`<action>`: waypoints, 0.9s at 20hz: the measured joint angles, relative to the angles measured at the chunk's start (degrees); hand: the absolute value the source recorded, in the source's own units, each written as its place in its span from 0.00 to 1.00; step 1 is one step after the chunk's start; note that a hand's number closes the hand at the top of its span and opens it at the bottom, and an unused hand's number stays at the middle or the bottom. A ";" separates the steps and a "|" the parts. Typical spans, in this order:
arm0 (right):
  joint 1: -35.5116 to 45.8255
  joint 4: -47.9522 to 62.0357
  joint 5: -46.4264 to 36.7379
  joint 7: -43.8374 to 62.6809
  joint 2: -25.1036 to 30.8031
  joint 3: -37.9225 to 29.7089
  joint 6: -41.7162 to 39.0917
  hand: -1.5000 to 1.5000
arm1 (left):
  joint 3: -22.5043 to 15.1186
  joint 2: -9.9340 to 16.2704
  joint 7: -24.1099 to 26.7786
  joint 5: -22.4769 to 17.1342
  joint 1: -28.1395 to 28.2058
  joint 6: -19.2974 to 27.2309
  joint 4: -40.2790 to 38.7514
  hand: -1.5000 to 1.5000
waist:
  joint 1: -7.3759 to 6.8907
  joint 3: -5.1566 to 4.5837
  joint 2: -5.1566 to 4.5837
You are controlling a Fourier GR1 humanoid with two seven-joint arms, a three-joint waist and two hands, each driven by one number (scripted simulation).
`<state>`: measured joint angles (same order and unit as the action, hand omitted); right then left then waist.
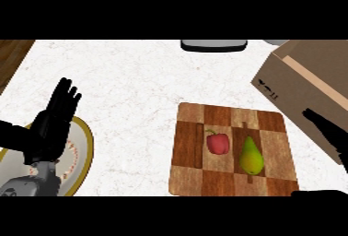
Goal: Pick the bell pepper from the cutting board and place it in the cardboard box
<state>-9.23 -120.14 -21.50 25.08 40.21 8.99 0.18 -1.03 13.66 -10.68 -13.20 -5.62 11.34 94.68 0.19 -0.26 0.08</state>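
Observation:
A red bell pepper (217,142) lies on the wooden checkered cutting board (233,152), left of a green pear (251,156). The cardboard box (304,83) stands at the right edge, beyond the board's far right corner. My right hand (327,132) shows at the right edge, to the right of the board and in front of the box, its fingers straight and holding nothing. At the left, my left hand (54,120) rests open with fingers up, over a plate.
A cream plate (81,152) with a yellow rim lies under the left hand at the lower left. A grey object (212,45) sits at the counter's far edge. A strip of wood (12,57) borders the white marble counter at the far left.

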 measured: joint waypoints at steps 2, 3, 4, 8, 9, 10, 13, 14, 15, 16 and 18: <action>2.61 -4.20 -0.22 7.14 -1.27 2.76 -2.45 0.00 | -0.36 -0.33 0.09 0.24 0.71 -0.12 0.59 0.50 | -0.34 0.05 -0.01; 4.63 -4.81 -0.72 9.87 -2.55 4.46 -3.28 0.00 | -0.32 -0.44 0.08 0.48 -0.10 -0.12 -0.08 0.50 | -0.43 0.07 -0.04; 6.35 -5.36 -0.33 12.05 -3.52 5.17 -4.48 0.00 | -0.63 -0.78 -0.49 0.75 -0.19 0.13 0.27 0.50 | -0.48 0.10 -0.05; 13.63 -5.55 -1.81 20.02 -8.68 8.96 -8.13 0.00 | 0.55 -0.72 -0.30 0.57 -0.60 -1.16 -0.59 0.50 | -0.55 0.16 -0.09; 15.17 -5.63 -2.15 21.91 -9.99 9.53 -9.10 0.00 | 0.43 -1.15 -0.42 0.95 -0.61 -0.93 -0.63 0.50 | -0.53 0.18 -0.08; 15.86 -5.21 -3.21 22.85 -11.28 10.43 -9.53 0.00 | 0.69 -1.03 -1.33 1.02 -0.79 -0.86 0.16 0.50 | -0.51 0.18 -0.07; 17.47 -3.63 -7.42 26.16 -14.95 13.53 -10.28 0.00 | 0.51 -1.69 -1.70 1.50 0.25 -0.93 1.50 0.50 | -0.48 0.21 -0.05; 17.91 -2.44 -8.39 26.56 -15.78 13.85 -10.55 0.00 | 0.94 -1.52 -1.94 1.37 0.41 -1.17 1.89 0.50 | -0.48 0.21 -0.05; 17.64 -1.58 -9.31 26.51 -16.53 14.09 -10.58 0.00 | 1.65 -1.11 -2.31 0.87 0.34 -1.81 2.07 0.50 | -0.44 0.22 -0.05; 17.83 -0.97 -9.95 26.79 -17.65 14.23 -10.75 0.00 | 1.40 -1.76 -2.01 1.53 0.00 -1.41 1.59 0.50 | -0.39 0.23 -0.06; 17.78 1.19 -11.00 26.02 -19.68 14.55 -10.61 0.00 | 0.90 -2.24 -2.45 2.02 1.25 -1.55 3.37 0.50 | -0.40 0.24 -0.06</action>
<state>8.55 -118.95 -32.50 51.11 20.53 23.53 -10.44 -0.14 11.41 -13.13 -11.18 -4.36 9.78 98.05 -0.21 -0.02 0.03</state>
